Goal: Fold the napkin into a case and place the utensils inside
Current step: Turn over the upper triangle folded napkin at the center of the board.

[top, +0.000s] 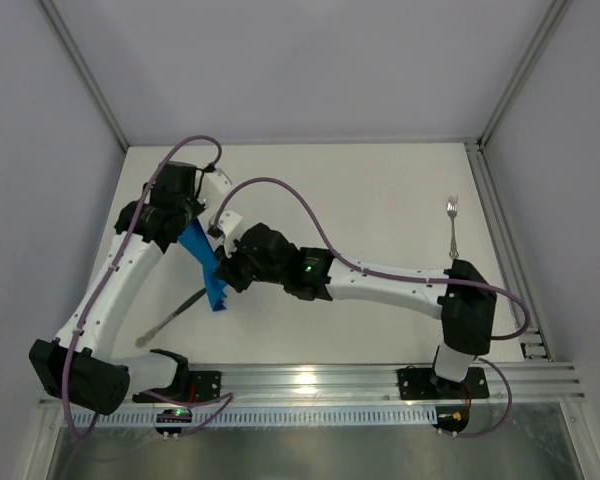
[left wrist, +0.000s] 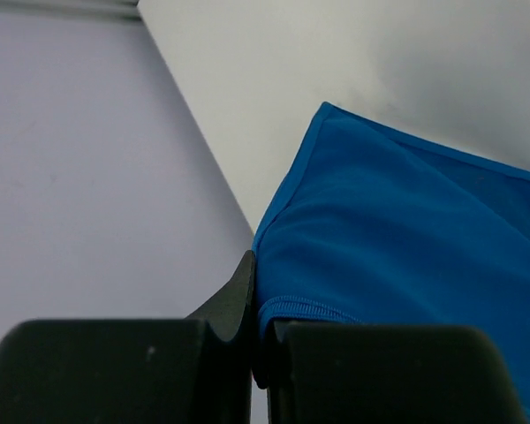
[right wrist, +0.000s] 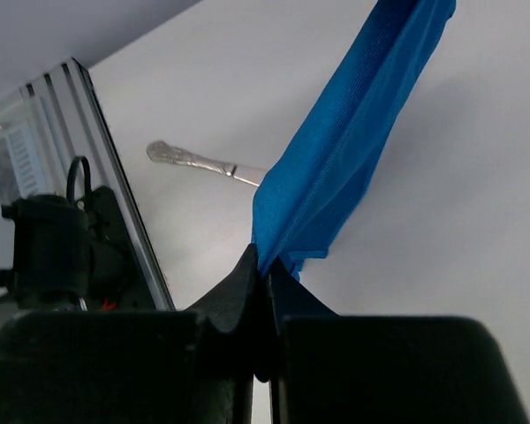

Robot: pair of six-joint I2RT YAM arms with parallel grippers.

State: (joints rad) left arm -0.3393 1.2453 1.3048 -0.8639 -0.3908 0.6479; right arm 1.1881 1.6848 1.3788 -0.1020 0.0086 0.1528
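Pinching the napkin (top: 206, 262) at two places, drawn into a narrow blue band over the left half of the table (top: 380, 190). With the left gripper (top: 187, 226): fingers pressed together on a hemmed edge of the cloth at the band's far end, toward the far-left corner. With the right gripper (top: 223, 278): fingers likewise clamped tight on a bunched fold at the near end, closer to the table's middle, a short tail of cloth hanging past the pinch. From the right wrist, cloth lifted off the surface, shadow falling beside it.

Just beside the band's near end, toward the near-left corner: the knife (top: 170, 318), flat and diagonal, handle toward the near edge, blade tip hidden behind the cloth. Well apart, along the right edge near the far-right corner: the fork (top: 452, 228), tines toward the far edge. Between cloth and fork, over the table's middle: the right arm and its looping purple cable (top: 270, 180).
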